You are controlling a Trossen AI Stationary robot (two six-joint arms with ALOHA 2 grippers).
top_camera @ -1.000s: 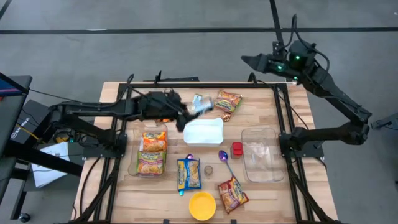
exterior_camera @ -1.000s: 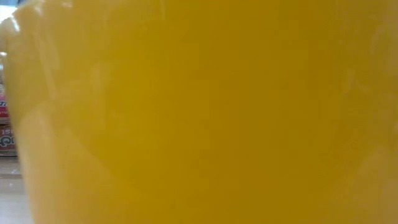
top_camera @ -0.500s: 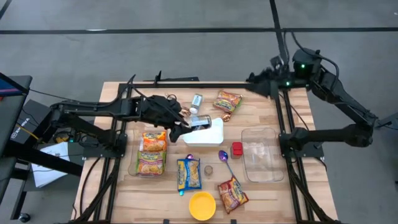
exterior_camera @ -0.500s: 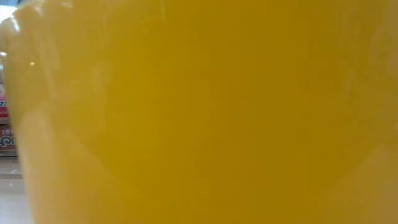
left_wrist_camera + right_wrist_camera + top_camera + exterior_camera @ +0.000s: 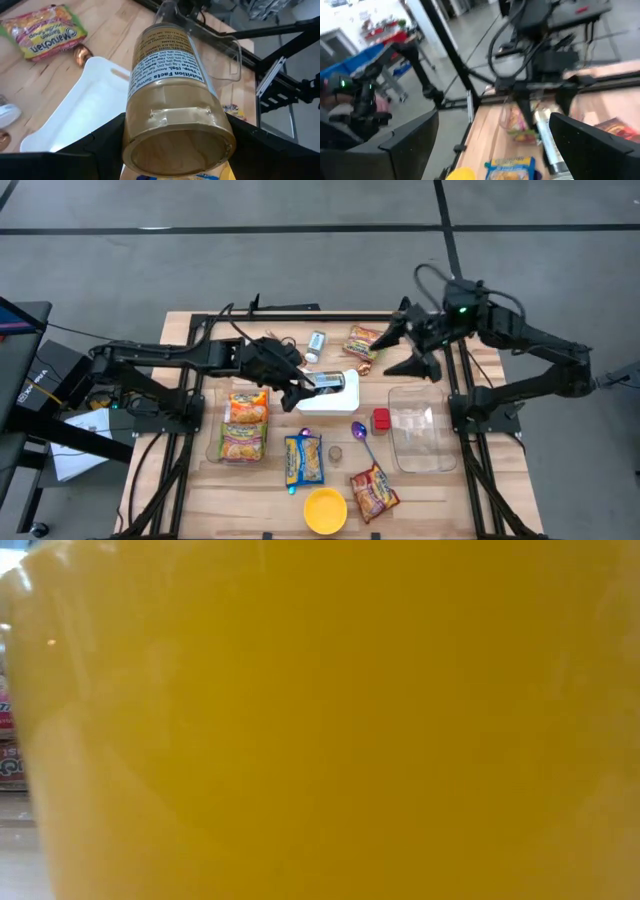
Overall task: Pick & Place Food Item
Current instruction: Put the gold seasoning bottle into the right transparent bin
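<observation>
Overhead sees table (image 5: 200,330) — low view blocked by yellow bowl (image 5: 330,720).

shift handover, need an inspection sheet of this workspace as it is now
surface: wooden table, crowded.
job's things: jar held over white tray.
clutter: noodle packets, yellow bowl, purple spoon, clear container, small bottle.
grippers: left gripper jaws shut on jar; right gripper jaws open, empty, above far right table area.
cables: on both arms, off the surface.
surroundings: grey floor; low view blocked by the bowl.

L gripper (image 5: 312,383) holding jar (image 5: 330,381) over white tray (image 5: 335,397) | R gripper (image 5: 405,340) open
</observation>
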